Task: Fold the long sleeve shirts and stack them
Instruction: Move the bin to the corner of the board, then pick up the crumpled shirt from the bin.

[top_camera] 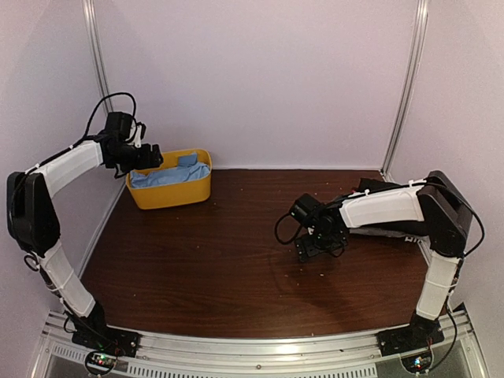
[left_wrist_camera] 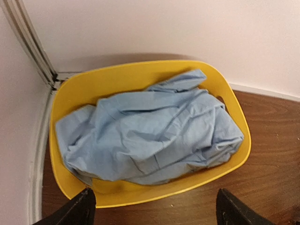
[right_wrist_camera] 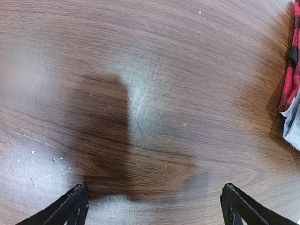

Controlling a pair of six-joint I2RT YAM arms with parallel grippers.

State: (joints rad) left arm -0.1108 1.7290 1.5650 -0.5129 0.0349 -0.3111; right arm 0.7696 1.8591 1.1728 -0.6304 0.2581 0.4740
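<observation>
A crumpled light blue shirt point(left_wrist_camera: 150, 131) fills the yellow bin point(left_wrist_camera: 140, 75) at the back left of the table; the top view shows the same blue shirt point(top_camera: 169, 175). My left gripper point(left_wrist_camera: 154, 206) hovers open over the bin's near rim with nothing between its fingers; in the top view the left gripper point(top_camera: 150, 157) sits at the bin's left end. My right gripper point(right_wrist_camera: 154, 204) stands open, pointing down at bare wood right of centre, holding nothing; the top view also shows this right gripper point(top_camera: 313, 242). A pale grey cloth edge point(right_wrist_camera: 293, 126) shows at the right wrist view's right border.
A red-and-black checked cloth point(right_wrist_camera: 291, 61) lies next to the grey one at the table's right side. In the top view a dark heap point(top_camera: 390, 231) is mostly hidden under my right arm. White walls close the back and both sides.
</observation>
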